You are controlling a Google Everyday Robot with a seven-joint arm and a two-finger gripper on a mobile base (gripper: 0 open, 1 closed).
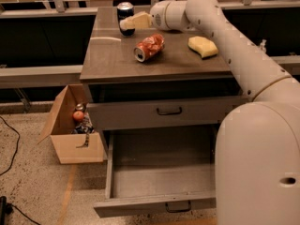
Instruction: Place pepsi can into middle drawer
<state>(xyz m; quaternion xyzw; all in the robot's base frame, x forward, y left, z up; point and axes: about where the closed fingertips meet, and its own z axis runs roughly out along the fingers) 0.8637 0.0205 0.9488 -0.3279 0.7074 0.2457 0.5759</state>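
The pepsi can [124, 11], dark blue with a silver top, stands upright at the back left of the cabinet top [112, 55]. My gripper [127, 23] reaches in from the right, sits right in front of the can's lower half and hides it. I cannot tell whether it touches the can. Below the cabinet top one drawer [168, 111] is closed. The drawer [154, 177] under it is pulled out and has nothing in it.
A crushed red can [149, 47] lies on its side mid-top. A yellow sponge [203, 47] lies to the right. My arm [220, 27] crosses the top's right side and my base [258, 163] fills the lower right. An open cardboard box [70, 130] stands on the floor at the left.
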